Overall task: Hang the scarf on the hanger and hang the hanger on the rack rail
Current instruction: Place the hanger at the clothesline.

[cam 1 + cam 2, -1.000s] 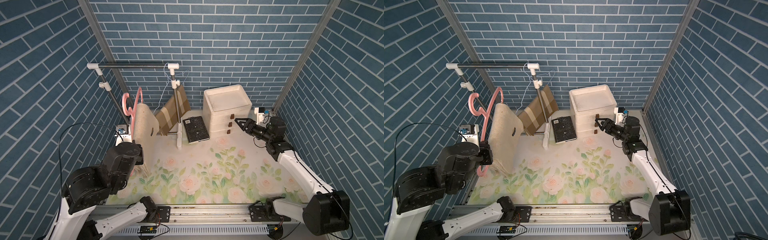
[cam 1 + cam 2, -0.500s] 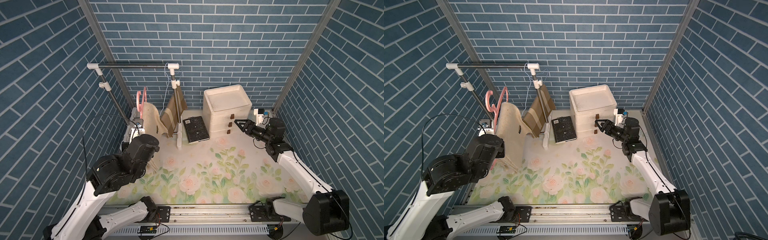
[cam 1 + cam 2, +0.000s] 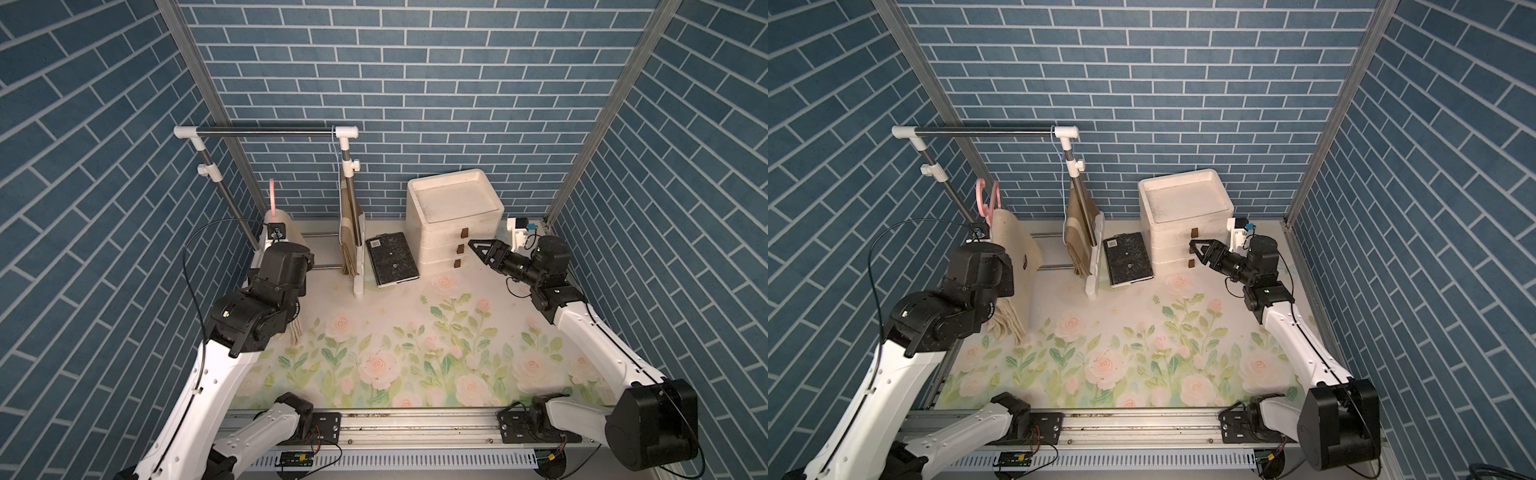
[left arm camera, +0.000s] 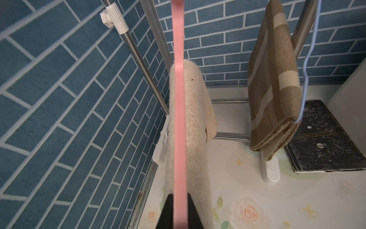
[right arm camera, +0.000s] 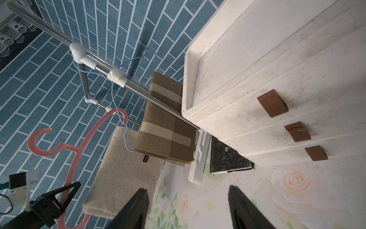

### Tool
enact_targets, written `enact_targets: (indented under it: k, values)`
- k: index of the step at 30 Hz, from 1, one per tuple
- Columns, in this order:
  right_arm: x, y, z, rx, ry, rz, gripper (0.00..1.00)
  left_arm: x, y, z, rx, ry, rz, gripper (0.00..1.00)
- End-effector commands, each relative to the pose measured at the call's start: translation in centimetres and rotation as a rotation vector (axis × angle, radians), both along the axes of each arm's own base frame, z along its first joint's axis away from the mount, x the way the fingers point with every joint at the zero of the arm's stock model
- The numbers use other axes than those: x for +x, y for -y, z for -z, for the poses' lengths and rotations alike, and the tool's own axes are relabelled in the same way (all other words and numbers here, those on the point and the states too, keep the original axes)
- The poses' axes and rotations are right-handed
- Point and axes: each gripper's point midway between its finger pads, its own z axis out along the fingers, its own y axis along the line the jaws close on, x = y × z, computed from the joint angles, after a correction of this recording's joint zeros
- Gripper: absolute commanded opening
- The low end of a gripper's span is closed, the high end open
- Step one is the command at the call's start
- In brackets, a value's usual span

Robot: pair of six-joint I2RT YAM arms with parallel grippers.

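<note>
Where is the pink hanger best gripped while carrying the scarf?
On the bare sloping arm of the pink hanger, clear of the cream scarf, coming edge-on so the jaws close on its flat faces: it is thin and flat. The left gripper grips there.

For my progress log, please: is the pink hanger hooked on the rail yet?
No, the pink hanger sits in the left gripper, its hook free.

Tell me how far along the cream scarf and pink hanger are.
Done: the cream scarf is draped over the pink hanger. In hand: the left gripper is shut on the hanger, below the rail. Left, probably: hooking it onto the rail, since its hook hangs free. The right gripper is open and empty by the drawers.
</note>
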Motion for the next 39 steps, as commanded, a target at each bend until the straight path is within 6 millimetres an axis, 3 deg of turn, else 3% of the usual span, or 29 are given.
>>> enact_targets:
  k: [1,6,15,26,30,39]
  values:
    - [0.0,0.1,0.1,-0.003,0.023,-0.005,0.68,2.5,0.9,-2.8,-0.040,0.120,0.115,0.00]
    - [0.4,-0.1,0.4,-0.002,0.012,-0.009,0.68,5.2,1.0,-2.4,-0.062,0.083,0.223,0.00]
    - [0.8,-0.2,0.5,0.007,0.005,-0.011,0.68,9.3,0.2,-6.1,-0.085,0.137,0.348,0.00]
    - [1.0,-0.1,0.9,0.010,-0.016,-0.004,0.68,14.0,-3.0,-8.2,-0.113,0.161,0.282,0.00]
    - [1.0,-0.1,1.2,0.009,-0.028,0.001,0.68,15.7,-3.1,-9.0,-0.129,0.179,0.289,0.00]
    - [0.6,0.2,0.9,0.008,-0.030,0.015,0.69,20.1,-3.8,-7.1,-0.177,0.145,0.284,0.00]
